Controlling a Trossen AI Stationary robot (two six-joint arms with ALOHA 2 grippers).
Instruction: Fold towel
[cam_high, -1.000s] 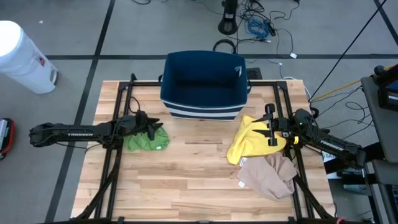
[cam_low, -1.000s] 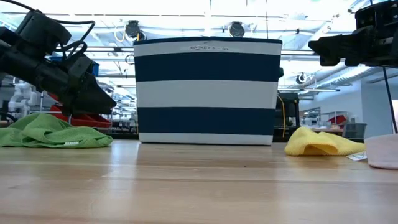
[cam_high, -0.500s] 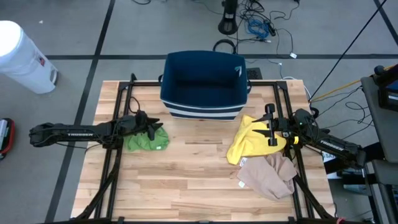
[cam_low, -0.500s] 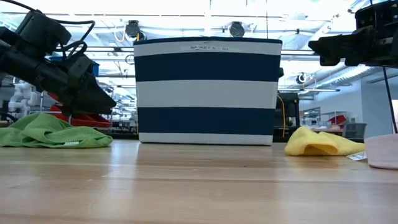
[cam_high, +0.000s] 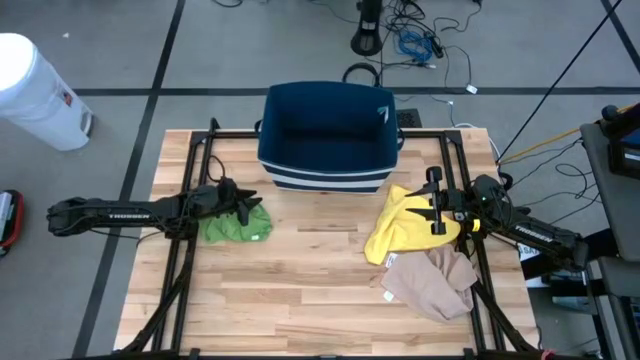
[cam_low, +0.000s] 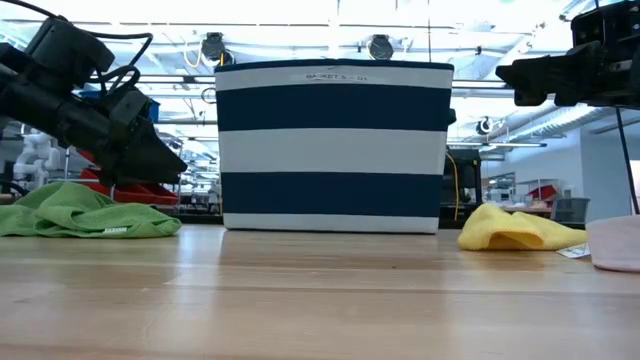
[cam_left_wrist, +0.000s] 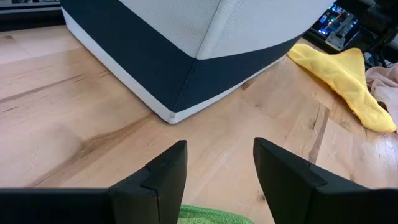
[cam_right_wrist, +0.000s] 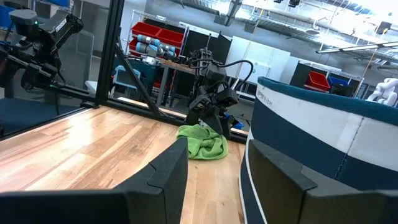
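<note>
On the floor off the bench's (cam_high: 300, 290) left far corner stands a white bin (cam_high: 38, 92). The left arm reaches across the bench's left side, and the left gripper (cam_high: 243, 203) hangs just over the green towel (cam_high: 236, 225), its fingers (cam_left_wrist: 165, 175) spread apart and holding nothing; in the left wrist view the green cloth shows right below them. The green towel lies crumpled on the wood, left of centre and near the basket's front left corner.

At the middle of the far edge sits the basket (cam_high: 328, 135), dark blue with white stripes, open at the top.

Right of centre, the yellow towel (cam_high: 396, 230) lies bunched on the bench in front of the basket's right corner. The right gripper (cam_high: 432, 203) hovers over its right edge, well above the wood in the low view, with its fingers (cam_right_wrist: 166, 177) parted and nothing between them.

Just beside the yellow towel, toward the near right corner, a beige towel (cam_high: 438, 278) lies rumpled, touching it.
</note>
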